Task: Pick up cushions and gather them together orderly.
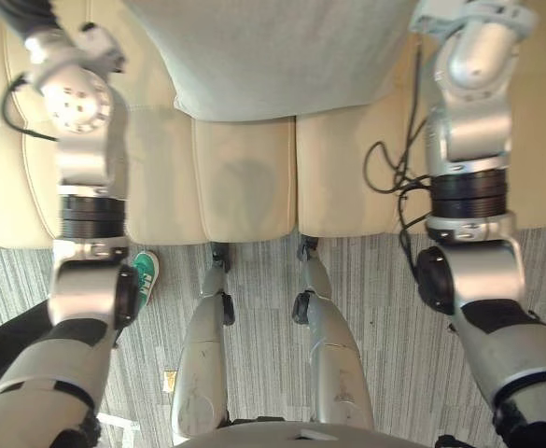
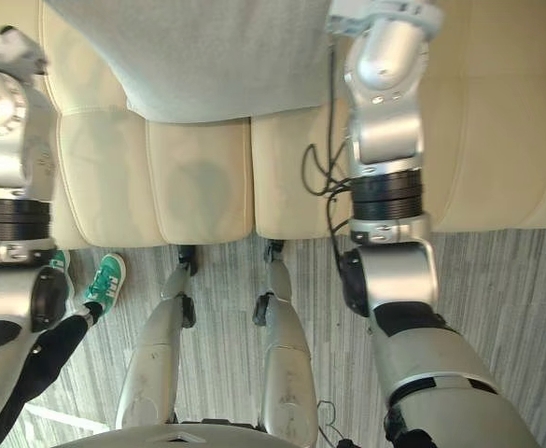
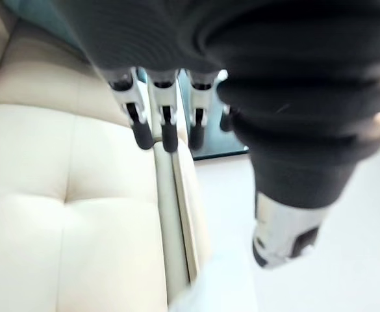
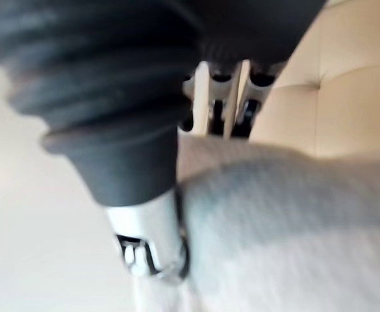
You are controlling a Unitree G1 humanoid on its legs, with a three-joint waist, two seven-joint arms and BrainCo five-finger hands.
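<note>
- At 12 o'clock in the head views: a large grey fabric cushion (image 1: pixel 273 56), over the cream padded leather sofa (image 1: pixel 245 187) and covering the far end of the seam between two seat pads.
- Raised toward 11 o'clock along the sofa: the left hand (image 3: pixel 164 123), straight and loosely spread, holding nothing, above bare cream seat by a seam and well apart from the cushion.
- Raised toward 1 o'clock: the right hand (image 4: pixel 147 244), right against the cushion's edge in its wrist view. Cannot tell whether closed on the fabric or only resting there.
- Judged soft, light and bulky. Likely to sag or fold if lifted by a single corner. Woven cover looks grippy rather than slippery, and nothing about it looks fragile.
- Best taken at two opposite side edges, one hand to each, pinching well into the padding rather than just the cover.
- Probably needs the left hand brought across toward 12 o'clock before any further lift.
- At 8 o'clock on the grey striped carpet (image 1: pixel 366 271): a person's green sneaker (image 1: pixel 145 273), near the left arm. Worth keeping clear of when swinging the cushion.
</note>
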